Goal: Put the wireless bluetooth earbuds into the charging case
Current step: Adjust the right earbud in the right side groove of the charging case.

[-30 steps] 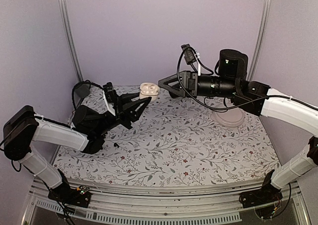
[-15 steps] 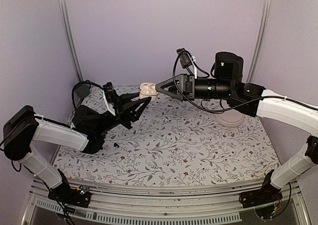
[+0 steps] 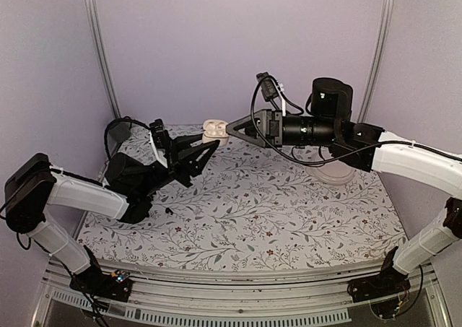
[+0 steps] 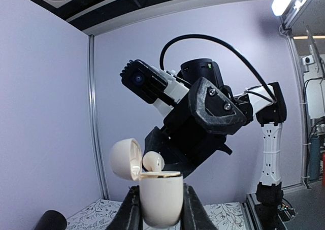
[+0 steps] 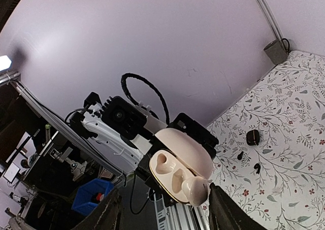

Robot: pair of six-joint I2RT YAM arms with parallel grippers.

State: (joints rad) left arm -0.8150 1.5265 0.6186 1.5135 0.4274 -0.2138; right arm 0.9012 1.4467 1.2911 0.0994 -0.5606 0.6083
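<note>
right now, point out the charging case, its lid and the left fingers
charging case [image 4: 160, 199]: left wrist view, body front
lid [image 4: 121, 159]: left wrist view, outer shell
left fingers [image 4: 129, 215]: left wrist view, one finger's side

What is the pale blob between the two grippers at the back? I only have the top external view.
Observer: A cream plastic charging case, lid hinged open. The left gripper clamps its body from both sides.
Operator: Anything in it?
Observer: A cream rounded bud sits at one end of the opening, near the right gripper tip; the well at the other end looks empty.
Operator: Anything loose on the table?
Observer: Three small dark bits lie on the floral tablecloth, too small to identify.
</note>
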